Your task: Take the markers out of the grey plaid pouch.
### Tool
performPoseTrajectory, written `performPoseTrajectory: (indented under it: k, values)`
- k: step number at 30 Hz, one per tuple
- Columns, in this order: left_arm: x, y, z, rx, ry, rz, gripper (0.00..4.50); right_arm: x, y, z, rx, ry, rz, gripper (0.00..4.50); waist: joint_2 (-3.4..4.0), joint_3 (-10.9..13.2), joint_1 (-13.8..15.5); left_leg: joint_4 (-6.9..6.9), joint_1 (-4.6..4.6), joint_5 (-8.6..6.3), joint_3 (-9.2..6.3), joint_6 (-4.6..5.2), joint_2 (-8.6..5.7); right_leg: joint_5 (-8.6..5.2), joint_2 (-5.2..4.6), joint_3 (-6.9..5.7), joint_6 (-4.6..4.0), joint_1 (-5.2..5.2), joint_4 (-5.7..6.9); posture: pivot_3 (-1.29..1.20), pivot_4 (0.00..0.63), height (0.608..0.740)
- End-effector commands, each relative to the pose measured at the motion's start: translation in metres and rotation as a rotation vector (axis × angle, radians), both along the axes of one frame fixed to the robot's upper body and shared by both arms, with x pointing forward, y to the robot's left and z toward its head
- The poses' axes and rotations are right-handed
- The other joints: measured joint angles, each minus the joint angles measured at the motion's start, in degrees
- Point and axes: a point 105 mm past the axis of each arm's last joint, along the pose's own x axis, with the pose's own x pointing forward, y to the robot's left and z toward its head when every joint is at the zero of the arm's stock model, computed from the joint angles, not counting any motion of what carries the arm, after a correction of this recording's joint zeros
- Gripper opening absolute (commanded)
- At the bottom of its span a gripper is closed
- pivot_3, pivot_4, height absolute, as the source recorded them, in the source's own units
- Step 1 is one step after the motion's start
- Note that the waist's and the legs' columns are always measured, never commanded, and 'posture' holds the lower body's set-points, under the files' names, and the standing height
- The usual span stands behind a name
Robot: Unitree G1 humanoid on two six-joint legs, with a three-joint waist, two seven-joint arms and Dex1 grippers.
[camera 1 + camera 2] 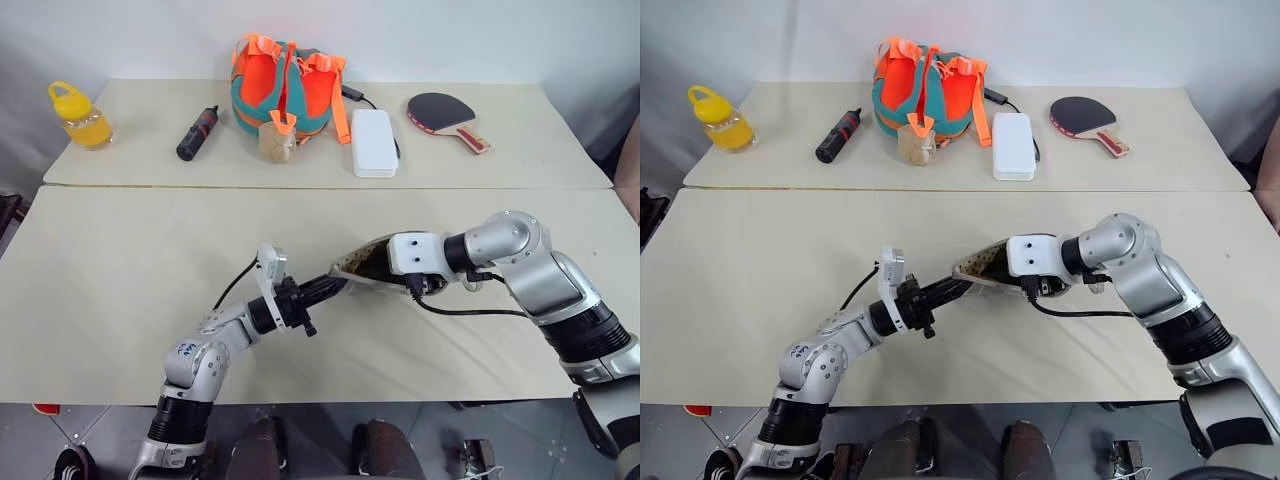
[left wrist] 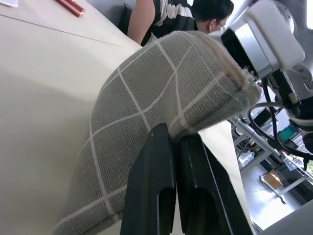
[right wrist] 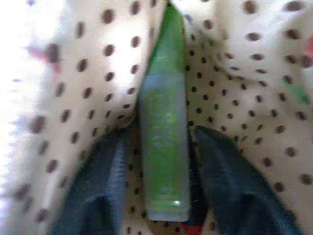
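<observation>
— While the left gripper (image 2: 173, 147) is pinching the grey plaid pouch (image 2: 161, 98) with its fingers pressed together on the fabric, what is the right one doing?

— The right gripper (image 3: 161, 147) is reaching inside the pouch's mouth, its two black fingers (image 3: 105, 181) spread to either side of the green marker (image 3: 164, 137) — the marker is lying between them, lengthwise along the dotted lining.

— Is it gripping the marker?

— I cannot tell; the fingers are sitting just beside it, and contact is unclear.

— Where is the pouch sitting?

— It is sitting on the table (image 1: 120, 290), held up by the left gripper, its open end facing the right gripper.
</observation>
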Motion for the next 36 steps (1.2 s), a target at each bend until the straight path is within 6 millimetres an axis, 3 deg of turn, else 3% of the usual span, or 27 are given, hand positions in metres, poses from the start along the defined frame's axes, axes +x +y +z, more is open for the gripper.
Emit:
performPoseTrajectory:
  k: [1, 11, 18, 22, 24, 29, 36]
  values:
    - [-0.002, -0.001, 0.010, -0.031, -0.039, 0.004, 0.00, 0.003, -0.001, 0.002, -0.001, -0.042, -0.001, 1.34, 0.00, 0.00, 0.05, 0.00, 0.00, 0.00, 0.00, 0.00, 0.00, 0.00, 0.00, 0.00, 0.00, 0.00, 0.00, 0.00, 0.150, 0.740]
    - [-0.003, -0.001, 0.011, -0.027, -0.045, -0.001, 0.00, 0.010, 0.000, 0.000, -0.009, -0.069, -0.017, 1.34, 0.00, 0.00, 0.02, 0.00, 0.00, 0.00, 0.00, 0.00, 0.00, 0.00, 0.00, 0.00, 0.00, 0.00, 0.00, 0.00, 0.150, 0.740]
    - [-0.003, -0.001, 0.011, -0.028, -0.049, -0.001, 0.00, 0.002, -0.003, -0.013, -0.030, 0.022, -0.032, 1.34, 0.00, 0.00, 0.04, 0.00, 0.00, 0.00, 0.00, 0.00, 0.00, 0.00, 0.00, 0.00, 0.00, 0.00, 0.00, 0.00, 0.150, 0.740]
    - [-0.003, -0.001, 0.011, -0.028, -0.049, 0.000, 0.00, 0.004, -0.001, -0.012, -0.021, 0.013, -0.037, 0.51, 0.00, 0.00, 0.00, 0.00, 0.00, 0.00, 0.00, 0.00, 0.00, 0.00, 0.00, 0.00, 0.00, 0.00, 0.00, 0.00, 0.150, 0.740]
    - [-0.003, -0.001, 0.011, -0.027, -0.051, 0.002, 0.00, 0.004, 0.000, -0.011, -0.009, 0.016, -0.036, 0.40, 0.00, 0.00, 0.00, 0.00, 0.00, 0.00, 0.00, 0.00, 0.00, 0.00, 0.00, 0.00, 0.00, 0.00, 0.00, 0.00, 0.150, 0.740]
    - [-0.001, 0.007, 0.012, 0.005, -0.077, 0.025, 0.00, 0.001, 0.004, 0.012, 0.087, -0.010, -0.021, 0.40, 0.00, 0.00, 0.00, 0.00, 0.01, 0.00, 0.00, 0.00, 0.01, 0.00, 0.00, 0.00, 0.00, 0.00, 0.00, 0.00, 0.150, 0.740]
    - [0.007, 0.053, 0.022, 0.136, -0.175, 0.115, 0.00, -0.004, -0.001, 0.057, 0.226, -0.058, -0.021, 0.40, 0.00, 0.00, 0.02, -0.02, -0.01, -0.01, 0.00, 0.00, 0.02, 0.00, 0.01, 0.00, 0.00, -0.02, -0.02, 0.00, 0.150, 0.740]
